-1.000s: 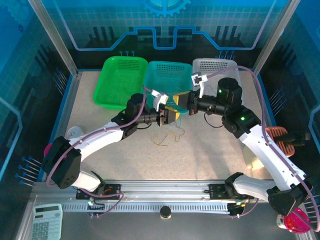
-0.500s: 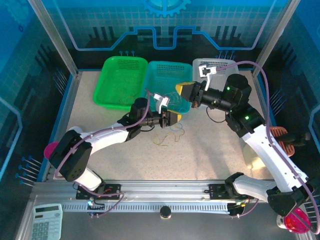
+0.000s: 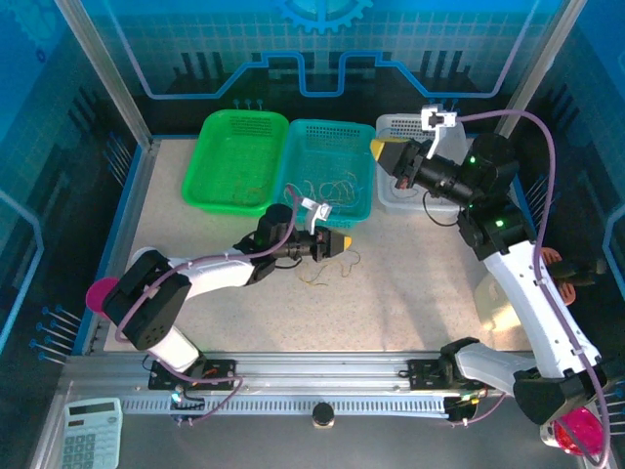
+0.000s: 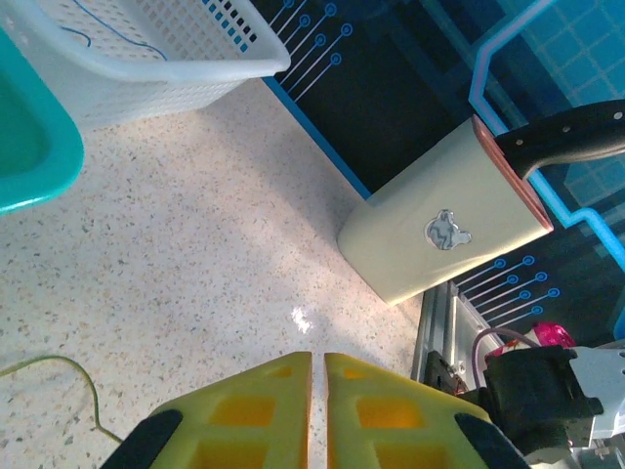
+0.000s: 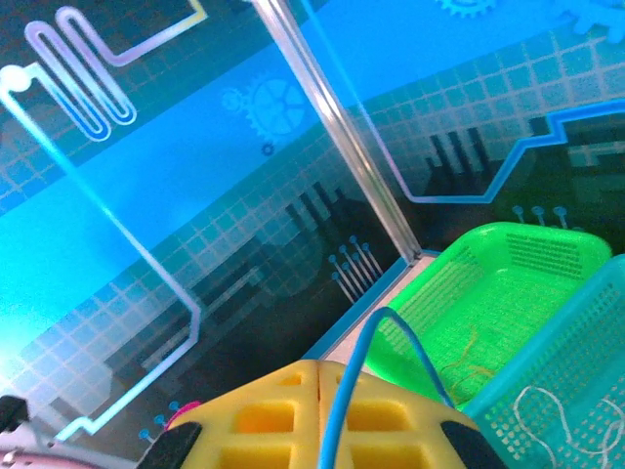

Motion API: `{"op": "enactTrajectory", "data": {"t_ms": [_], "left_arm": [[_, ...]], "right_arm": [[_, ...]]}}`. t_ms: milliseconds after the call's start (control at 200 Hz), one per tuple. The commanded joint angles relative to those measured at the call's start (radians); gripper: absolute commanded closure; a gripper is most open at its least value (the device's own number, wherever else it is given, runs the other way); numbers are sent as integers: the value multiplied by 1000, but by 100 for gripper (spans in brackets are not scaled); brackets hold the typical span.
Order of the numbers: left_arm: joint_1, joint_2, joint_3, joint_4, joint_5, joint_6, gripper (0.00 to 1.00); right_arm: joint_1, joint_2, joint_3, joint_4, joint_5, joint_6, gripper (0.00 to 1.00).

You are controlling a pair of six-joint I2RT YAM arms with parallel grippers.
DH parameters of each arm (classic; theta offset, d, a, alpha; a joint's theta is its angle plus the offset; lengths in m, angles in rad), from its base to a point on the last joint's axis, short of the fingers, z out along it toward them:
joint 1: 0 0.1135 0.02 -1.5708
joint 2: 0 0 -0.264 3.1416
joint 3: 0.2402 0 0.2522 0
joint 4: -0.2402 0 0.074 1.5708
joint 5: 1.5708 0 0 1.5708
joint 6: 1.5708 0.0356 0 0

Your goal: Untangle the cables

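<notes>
1. Locate the left pincer (image 3: 339,242). It sits low over the tabletop (image 3: 410,293), just near of the teal basket (image 3: 327,161). In the left wrist view its yellow fingers (image 4: 244,410) are drawn almost together, with a thin slit between them. You will see no wire in that slit.

2. Locate the right pincer (image 3: 379,149). It is raised at the far side, over the gap between the teal basket and the white basket (image 3: 415,127). In the right wrist view its jaws are pressed together, clamped on a blue cable (image 5: 386,312) that arches up from between them.

3. Check the loose cables (image 3: 327,269). A small tangle lies on the tabletop just near of the left pincer. One yellow-tan wire (image 4: 59,359) curves across the speckled surface to the left of the fingers in the left wrist view.

4. Check the baskets:
- Green basket (image 3: 234,151), far left: yellow-tan wires (image 5: 469,362) lie in it.
- Teal basket, centre: whitish wires (image 3: 332,186) lie in it.
- White basket, far right: a dark blue wire (image 4: 107,29) lies in it.

5. Note the cream knife block (image 4: 439,225) at the right edge of the tabletop.
</notes>
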Motion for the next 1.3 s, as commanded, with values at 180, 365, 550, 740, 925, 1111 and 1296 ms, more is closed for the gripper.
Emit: {"op": "enactTrajectory", "data": {"t_ms": [180, 365, 550, 740, 925, 1111, 1296], "left_arm": [[-5, -151, -39, -92, -70, 71, 78], [-5, -240, -51, -167, -111, 96, 57], [-4, -338, -74, -222, -192, 104, 31], [-3, -424, -80, -291, -274, 108, 6], [-3, -480, -75, -321, -310, 108, 1], [-4, -497, -52, -354, -311, 108, 1], [-3, -519, -43, -375, -316, 112, 1]], "right_arm": [[-135, -22, 0, 8, 19, 26, 100], [-163, -16, -5, -64, 115, -48, 100], [-167, 19, -33, -92, 245, -109, 100], [-171, 105, -29, -80, 384, -135, 100], [-173, 225, 29, -83, 490, -145, 100], [-187, 366, 110, -101, 613, -134, 100], [-197, 489, 168, -133, 688, -125, 84]]}}
